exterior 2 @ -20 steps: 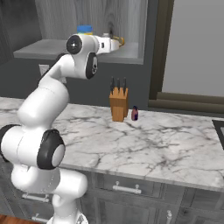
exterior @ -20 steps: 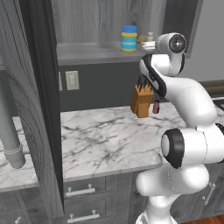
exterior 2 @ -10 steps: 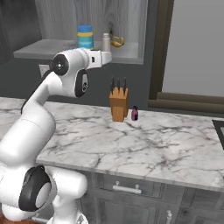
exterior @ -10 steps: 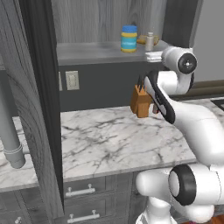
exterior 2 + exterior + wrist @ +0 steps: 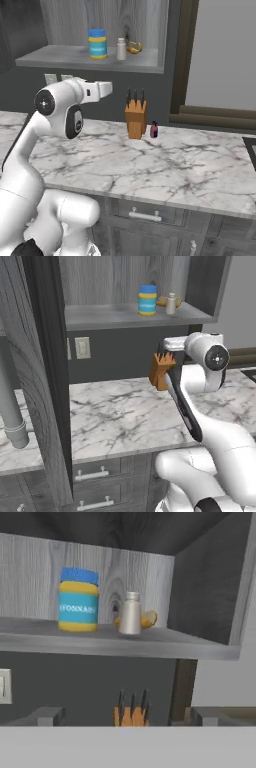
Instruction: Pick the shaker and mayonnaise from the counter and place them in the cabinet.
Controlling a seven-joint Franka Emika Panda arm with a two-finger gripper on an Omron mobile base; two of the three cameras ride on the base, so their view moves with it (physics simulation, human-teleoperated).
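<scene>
Left base view: mayonnaise (image 5: pixel 147 300) and shaker (image 5: pixel 171 304) upright just beside each other on cabinet (image 5: pixel 100 316) shelf, knife block (image 5: pixel 161 371) on counter (image 5: pixel 120 416) below, right base view: gripper (image 5: pixel 111 89) below shelf, holding nothing, hand view: fingertips (image 5: pixel 42 716) wide apart, empty, jar left of shaker

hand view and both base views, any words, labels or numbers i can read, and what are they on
"MAYONNAISE", roughly: white letters on the blue label band of the mayonnaise jar on the cabinet shelf, blurred, first letter cut off by the jar's curve.
The shaker: no text visible.
The knife block and the small bottle beside it on the counter: nothing readable.
In both base views the jar's label is too small to read.
</scene>
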